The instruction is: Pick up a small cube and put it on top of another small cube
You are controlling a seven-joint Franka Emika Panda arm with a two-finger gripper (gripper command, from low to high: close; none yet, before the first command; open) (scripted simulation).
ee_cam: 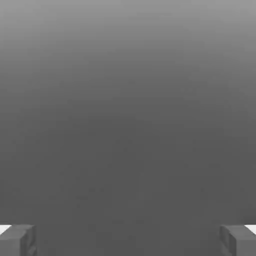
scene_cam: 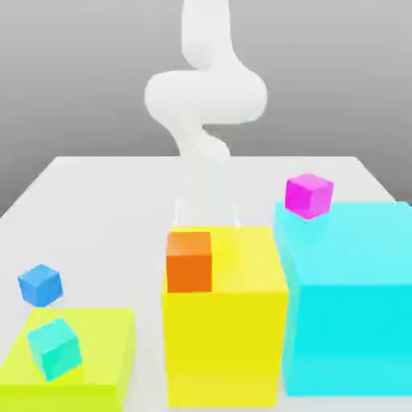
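The table [scene_cam: 96, 193] runs across the middle of the exterior view, pale and flat, carrying everything. On it at lower right stands the cyan block [scene_cam: 350, 306], the biggest; at lower centre the tall yellow block [scene_cam: 225, 322]; at lower left the low lime block [scene_cam: 72, 362]. These read as raised platforms, which puts the small cubes at different heights.

The arm [scene_cam: 205, 88] comes down from the top centre, coiled behind the yellow block. Its gripper [ee_cam: 128, 240] is released: in the hand view two grey fingertips [ee_cam: 17, 240] sit wide apart at the bottom corners with only bare grey between them, so nothing is held and it is over no cube yet.

Of the small cubes, the orange cube [scene_cam: 189, 261] rests on the yellow block's top near its left edge, the magenta cube [scene_cam: 309, 195] on the cyan block's upper left corner, the teal cube [scene_cam: 54, 348] on the lime block. The blue cube [scene_cam: 40, 285] lies on the table at middle left, just behind the lime block, with free space around it, likely an easy pick from above.
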